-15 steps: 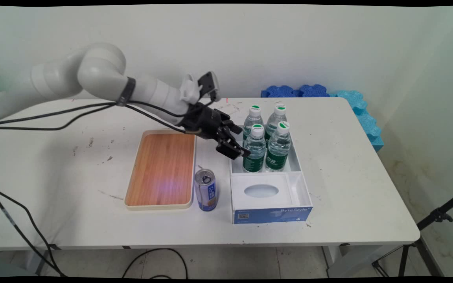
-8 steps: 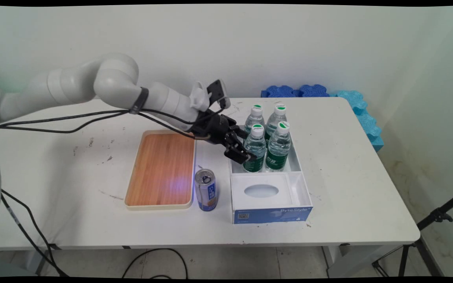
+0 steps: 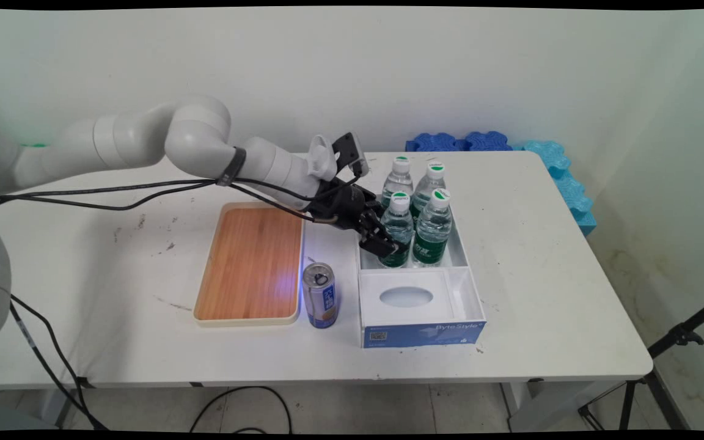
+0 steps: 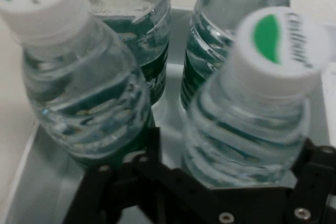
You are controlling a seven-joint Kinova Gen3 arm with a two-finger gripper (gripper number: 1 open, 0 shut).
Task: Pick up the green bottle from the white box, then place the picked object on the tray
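My black gripper [image 3: 390, 245] reaches down into a white box [image 3: 461, 247] that holds several clear water bottles with green labels and white caps. Its fingers are open and stand on either side of the front left bottle [image 3: 398, 227], low on its body. In the hand view that bottle [image 4: 247, 129] fills the space of the gripper [image 4: 233, 153], one finger [image 4: 153, 145] to its left and the other at the right edge. A second bottle [image 4: 89, 98] stands just outside the left finger, and two more are behind.
A tissue box [image 3: 422, 333] with an oval opening sits against the white box's near side. A blue drink can [image 3: 319, 295] stands to its left, beside a wooden tray [image 3: 251, 263]. Blue foam blocks [image 3: 450, 142] lie behind the table's far right corner.
The arm has moved right and down. The gripper went from beside the box to inside it, with its fingers now around the front left bottle.
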